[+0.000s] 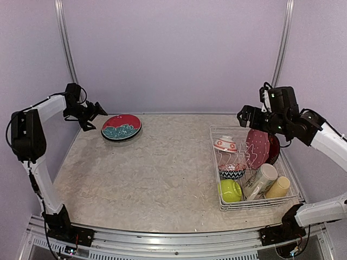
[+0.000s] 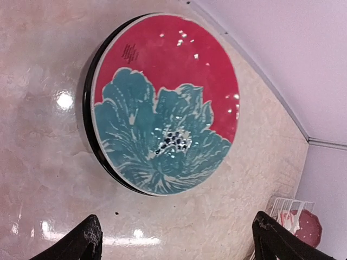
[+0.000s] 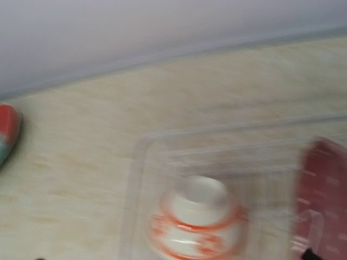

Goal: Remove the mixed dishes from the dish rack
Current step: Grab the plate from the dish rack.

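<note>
At upper left, the left gripper (image 1: 100, 112), jaws apart, sits just beside the red-and-teal plate (image 1: 121, 127) and could nudge it. The right gripper (image 1: 242, 115), spread wide above the dish rack (image 1: 217, 179), risks clipping the upright dark red plate (image 1: 257, 147).

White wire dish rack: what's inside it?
A red-patterned white bowl, blue-chevron bowl, lime-green bowl, cream mug, yellow mug and dark red plates. Anything behind those plates is hidden.
</note>
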`<state>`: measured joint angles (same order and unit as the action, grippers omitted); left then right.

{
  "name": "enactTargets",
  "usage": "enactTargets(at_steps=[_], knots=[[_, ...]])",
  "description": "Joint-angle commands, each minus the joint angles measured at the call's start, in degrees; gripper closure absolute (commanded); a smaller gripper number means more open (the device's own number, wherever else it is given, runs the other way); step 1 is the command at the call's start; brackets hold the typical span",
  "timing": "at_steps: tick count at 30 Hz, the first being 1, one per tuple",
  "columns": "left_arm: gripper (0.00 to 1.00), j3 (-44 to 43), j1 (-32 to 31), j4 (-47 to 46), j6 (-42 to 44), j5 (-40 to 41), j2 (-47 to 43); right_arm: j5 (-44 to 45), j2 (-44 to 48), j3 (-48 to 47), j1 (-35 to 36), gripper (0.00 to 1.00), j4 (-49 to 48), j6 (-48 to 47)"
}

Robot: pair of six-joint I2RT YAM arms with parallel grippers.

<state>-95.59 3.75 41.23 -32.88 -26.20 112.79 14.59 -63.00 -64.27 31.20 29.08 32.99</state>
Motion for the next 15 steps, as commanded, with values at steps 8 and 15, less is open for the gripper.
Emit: enactTargets(at_steps=[8,15], knots=[[0.08,5.11,-8.45,-5.81,2.27,1.87,-20.32,23.72,-9.15,-7.34,-2.32,0.05,25.31,-0.44],[0.08,5.70,-12.23,-6.70,1.19,-0.97,-22.50,22.29,-13.08,-5.72,-9.12,0.15,25.00,-2.49]])
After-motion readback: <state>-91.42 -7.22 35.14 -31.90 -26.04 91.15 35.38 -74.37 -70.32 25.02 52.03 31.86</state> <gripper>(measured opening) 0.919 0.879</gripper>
